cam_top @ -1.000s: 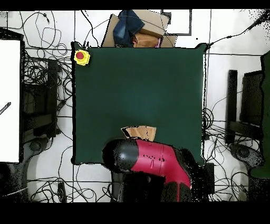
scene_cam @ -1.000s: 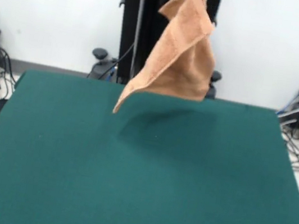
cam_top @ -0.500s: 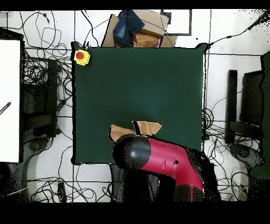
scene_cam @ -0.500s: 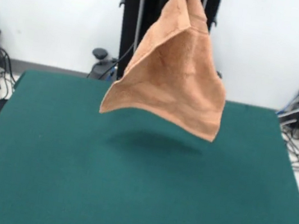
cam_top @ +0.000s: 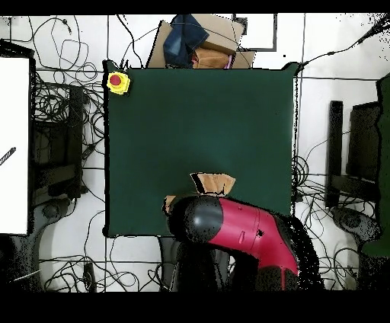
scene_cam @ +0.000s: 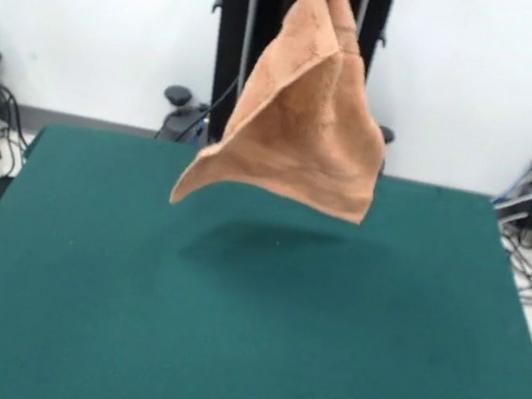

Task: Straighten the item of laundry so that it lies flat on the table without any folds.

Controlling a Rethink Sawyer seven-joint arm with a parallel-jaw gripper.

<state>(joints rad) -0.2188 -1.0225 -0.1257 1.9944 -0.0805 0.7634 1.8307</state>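
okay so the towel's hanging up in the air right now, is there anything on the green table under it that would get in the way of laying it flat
Nothing visible does. The towel hangs clear above the table, and the green top beneath it carries only its shadow. The one item on the table, a yellow box with a red button, sits at a far corner.

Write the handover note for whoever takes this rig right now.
Hand: fingertips just in sight at the front view's top edge, hidden under the arm from overhead; they pinch the towel.
Towel: hanging by one top corner, fully clear of the table, draped in a folded cone near the robot's side.
Done: towel lifted.
Left: lay it down and spread it flat, no folds.
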